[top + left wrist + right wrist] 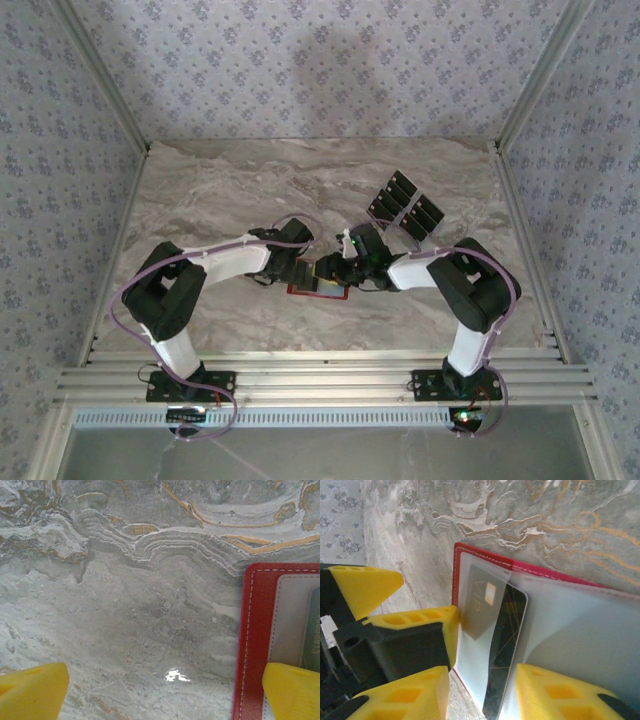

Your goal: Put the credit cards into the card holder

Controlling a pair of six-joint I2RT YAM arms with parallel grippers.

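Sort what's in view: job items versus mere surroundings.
Job: card holder; credit card partly in its pocket; loose credit cards farther back; left gripper; right gripper.
Surroundings: marble table; patterned walls.

Grey marble-pattern tabletop (200,190); floral-print wallpaper walls (300,60); aluminium rails (320,375) at near edge.

Top cam overhead; wrist cams close, both on card holder (255,645)
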